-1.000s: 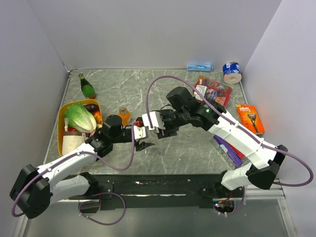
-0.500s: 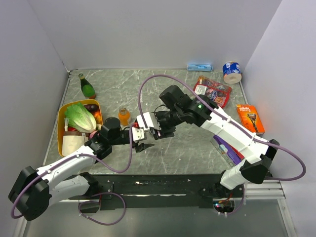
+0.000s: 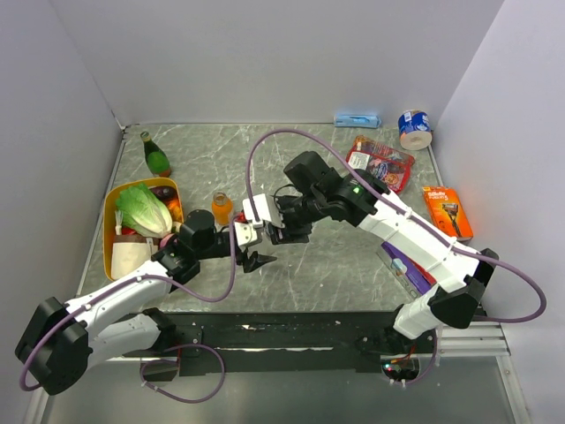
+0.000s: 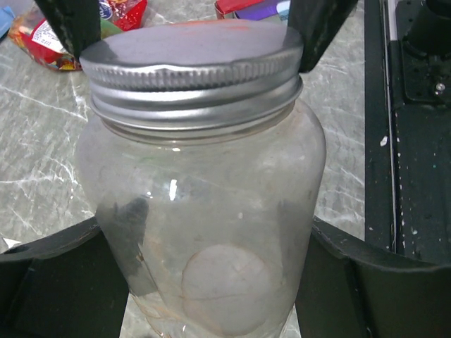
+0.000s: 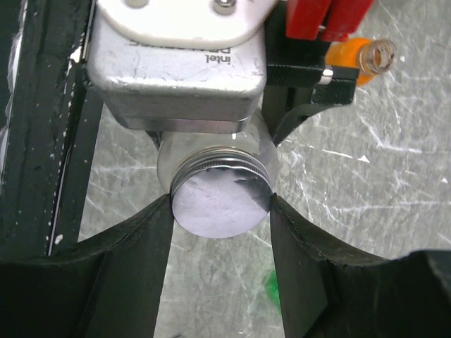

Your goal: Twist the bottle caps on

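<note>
The clear bottle (image 4: 211,232) stood between the arms over the middle of the bench (image 3: 353,265). The left end effector (image 4: 211,282) was closed around its body. Its silver cap (image 5: 221,201) sat on the neck, pinched from both sides by the right end effector (image 5: 220,211). An uncapped orange bottle (image 5: 358,62) stood nearby.

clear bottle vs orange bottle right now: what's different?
Cap: the clear bottle has a silver cap on it, while the orange bottle has an open mouth.
Support: the clear bottle is gripped by the left pincer, with the right pincer on its cap. The orange bottle stands free on the table.
Shared: both are small bottles.
</note>
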`<state>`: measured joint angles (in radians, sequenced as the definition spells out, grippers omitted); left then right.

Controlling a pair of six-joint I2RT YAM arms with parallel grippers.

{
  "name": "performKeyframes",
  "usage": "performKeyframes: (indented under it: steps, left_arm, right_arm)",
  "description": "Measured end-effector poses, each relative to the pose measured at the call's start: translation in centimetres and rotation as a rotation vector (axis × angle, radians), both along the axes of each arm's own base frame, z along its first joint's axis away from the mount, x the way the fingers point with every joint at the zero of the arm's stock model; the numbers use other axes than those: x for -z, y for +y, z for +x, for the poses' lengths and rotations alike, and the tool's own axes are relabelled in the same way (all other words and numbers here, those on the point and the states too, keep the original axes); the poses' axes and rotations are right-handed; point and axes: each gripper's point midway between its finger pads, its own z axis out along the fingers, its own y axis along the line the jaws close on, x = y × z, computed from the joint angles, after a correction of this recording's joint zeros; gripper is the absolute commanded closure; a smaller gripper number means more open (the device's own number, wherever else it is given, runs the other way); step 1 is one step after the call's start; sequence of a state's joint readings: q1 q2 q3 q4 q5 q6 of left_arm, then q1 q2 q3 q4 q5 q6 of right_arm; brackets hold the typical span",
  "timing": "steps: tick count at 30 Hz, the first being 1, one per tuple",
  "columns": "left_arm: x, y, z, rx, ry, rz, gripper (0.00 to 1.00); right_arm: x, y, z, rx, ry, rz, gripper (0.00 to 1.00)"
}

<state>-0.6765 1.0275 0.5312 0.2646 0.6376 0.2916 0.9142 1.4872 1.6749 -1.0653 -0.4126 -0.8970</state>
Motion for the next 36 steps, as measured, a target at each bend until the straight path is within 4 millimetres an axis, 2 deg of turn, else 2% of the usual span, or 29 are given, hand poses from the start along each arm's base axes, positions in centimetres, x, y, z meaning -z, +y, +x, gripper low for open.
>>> performKeyframes:
  steps: [6, 13, 17, 22, 30, 36]
  left_arm:
    - [0.1, 0.0, 0.1, -0.009, 0.022, -0.005, 0.99]
    - [1.4, 0.4, 0.4, -0.027, 0.037, 0.038, 0.99]
    - [2.1, 0.8, 1.1, -0.077, 0.069, 0.057, 0.99]
    - [2.0, 0.8, 1.6, -0.125, 0.097, 0.042, 0.99]
    - [1.8, 0.8, 1.8, -0.152, 0.12, 0.026, 0.99]
    - [1.8, 0.9, 2.0, -0.166, 0.12, 0.023, 0.99]
  right_arm:
    - [0.2, 0.1, 0.2, 0.044, 0.026, -0.003, 0.45]
    - [1.4, 0.5, 0.9, 0.082, 0.107, -0.097, 0.5]
    - [2.2, 0.6, 1.6, 0.187, 0.157, -0.13, 0.49]
    - [2.2, 0.8, 2.1, 0.314, 0.214, -0.106, 0.48]
    - [2.0, 1.0, 2.7, 0.406, 0.293, -0.074, 0.44]
    - [1.9, 1.1, 3.0, 0.436, 0.31, -0.071, 0.35]
